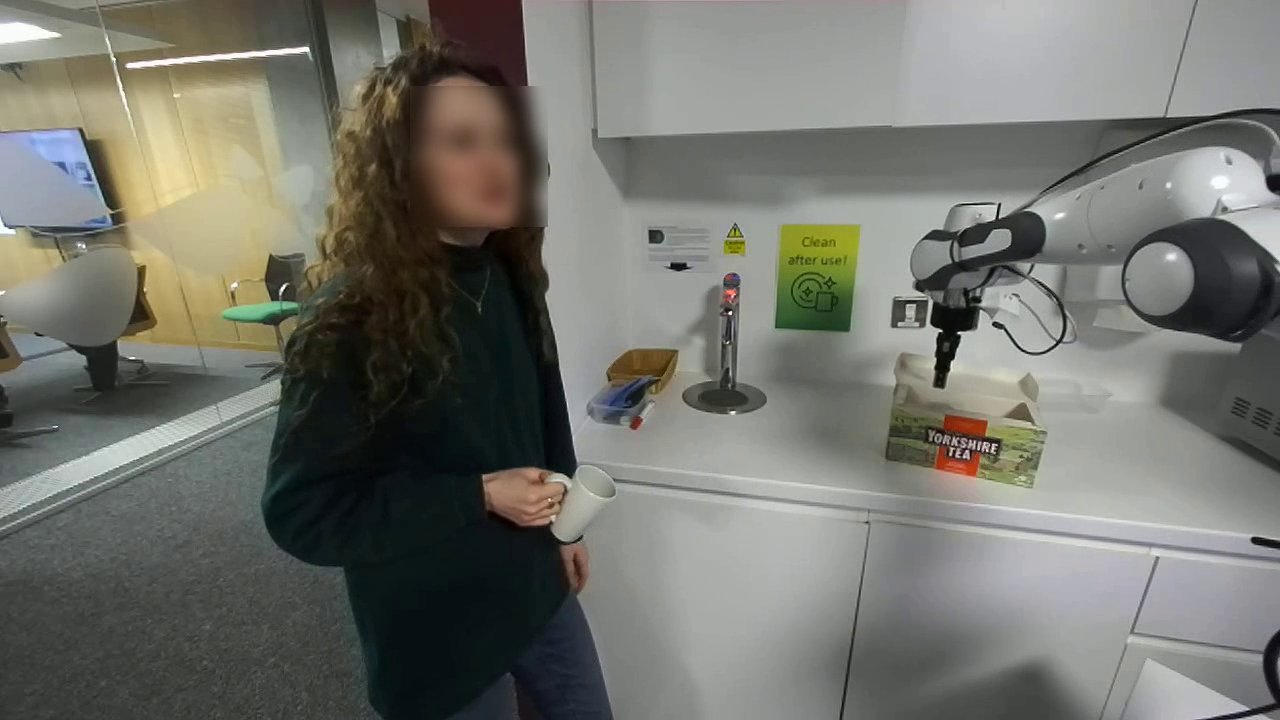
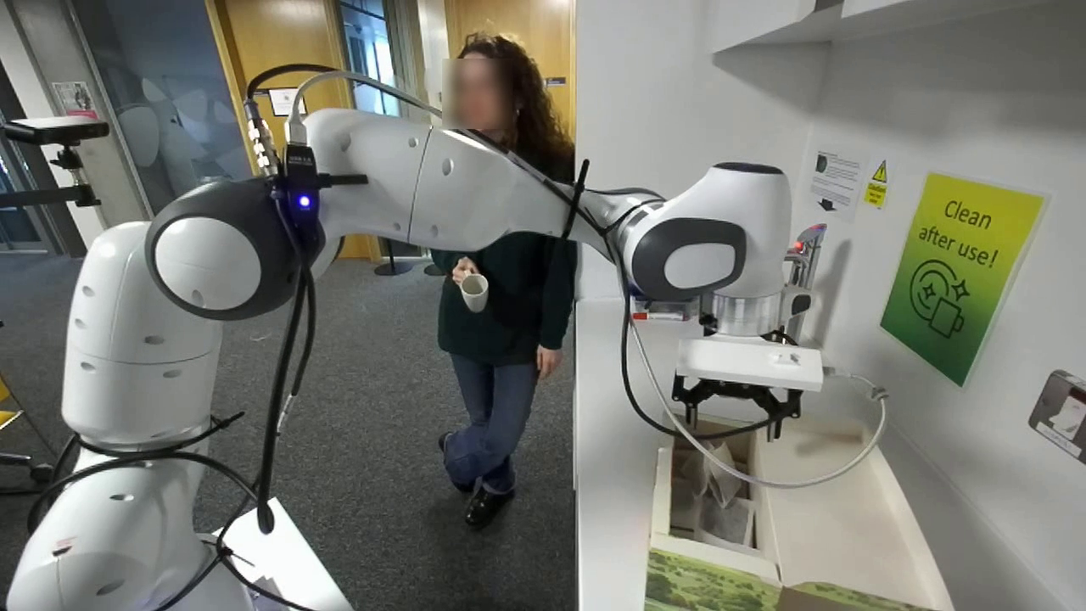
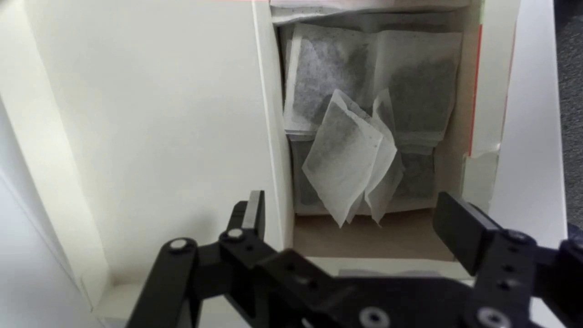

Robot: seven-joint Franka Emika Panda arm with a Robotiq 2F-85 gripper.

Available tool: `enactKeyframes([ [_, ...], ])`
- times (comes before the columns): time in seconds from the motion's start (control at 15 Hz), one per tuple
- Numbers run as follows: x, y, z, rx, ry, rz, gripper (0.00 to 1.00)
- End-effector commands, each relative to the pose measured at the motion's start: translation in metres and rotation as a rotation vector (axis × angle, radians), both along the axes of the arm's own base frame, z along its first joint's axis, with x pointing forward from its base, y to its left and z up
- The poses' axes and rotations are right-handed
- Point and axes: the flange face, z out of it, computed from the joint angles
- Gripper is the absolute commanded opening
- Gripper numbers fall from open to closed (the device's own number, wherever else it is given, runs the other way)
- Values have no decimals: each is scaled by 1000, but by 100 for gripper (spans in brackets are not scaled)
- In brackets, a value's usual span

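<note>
My gripper [image 3: 350, 205] is open and empty, its black fingers wide apart in the wrist view. It points down above an open Yorkshire Tea box [image 1: 910, 440] on the counter; it shows over the box in both exterior views [image 1: 941, 378] [image 2: 732, 427]. Inside the box, loose folded tea bags [image 3: 346, 159] stand tilted on flat tea bags [image 3: 332, 73], ahead of and between the fingers. Tea bags [image 2: 725, 518] also show in an exterior view. The box's white lid flap [image 3: 159, 114] is folded open beside the compartment. No contact with the tea bags is visible.
A person [image 1: 430, 400] stands beside the counter [image 1: 780, 450] holding a white mug [image 1: 583, 508]. A metal tap [image 1: 729, 345], a transparent tub [image 1: 615, 402] and a brown basket [image 1: 645, 367] stand further along. The wall with a green sign [image 1: 817, 277] is behind; cupboards [image 1: 750, 70] hang above.
</note>
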Motion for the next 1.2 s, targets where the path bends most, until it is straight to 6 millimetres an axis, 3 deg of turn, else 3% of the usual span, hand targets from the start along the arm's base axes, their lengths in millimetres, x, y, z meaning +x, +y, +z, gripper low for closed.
enactKeyframes([
  [0.0, 10, -13, 13, -59, -66, -65, 100],
  [0.87, 8, -13, 4, -48, -75, -115, 100],
  [1.13, 8, -5, 2, -44, -76, -106, 100],
])
